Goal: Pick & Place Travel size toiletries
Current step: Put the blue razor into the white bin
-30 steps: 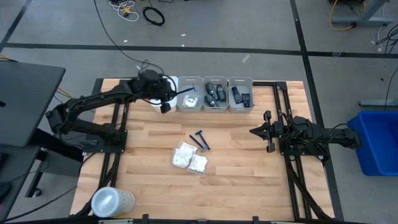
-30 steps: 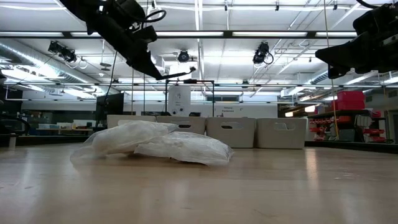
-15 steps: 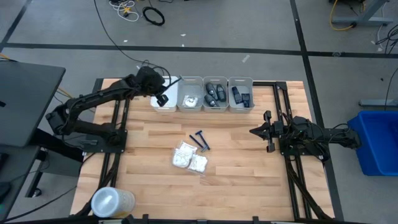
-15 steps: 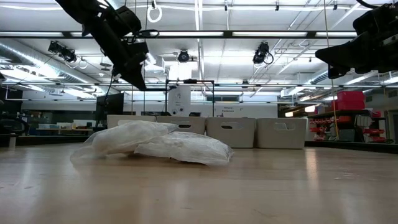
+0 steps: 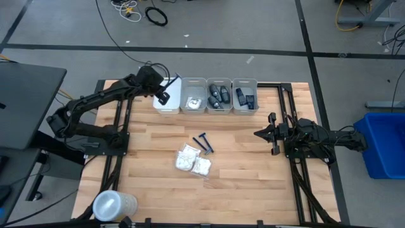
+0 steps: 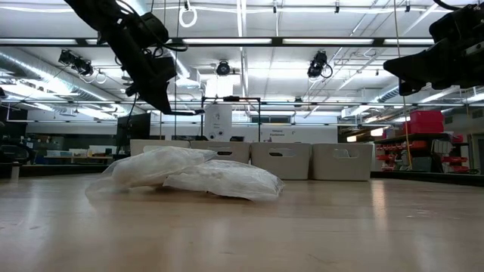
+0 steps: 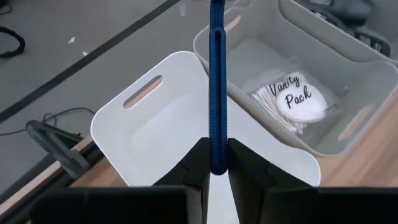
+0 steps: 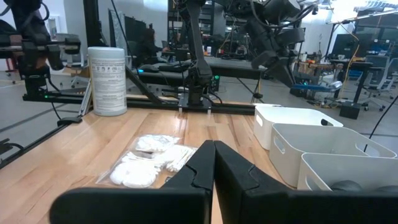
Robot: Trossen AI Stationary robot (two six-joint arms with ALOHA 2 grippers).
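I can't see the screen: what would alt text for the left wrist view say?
The left gripper pinches a dark blue razor by its handle above an empty white bin. The next bin holds a packet labelled Vanity Pack.

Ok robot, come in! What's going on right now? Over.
Left gripper shut on dark blue T-shaped razor, over empty white plastic bin. Right gripper shut, waiting at table's right. Nothing in the way.
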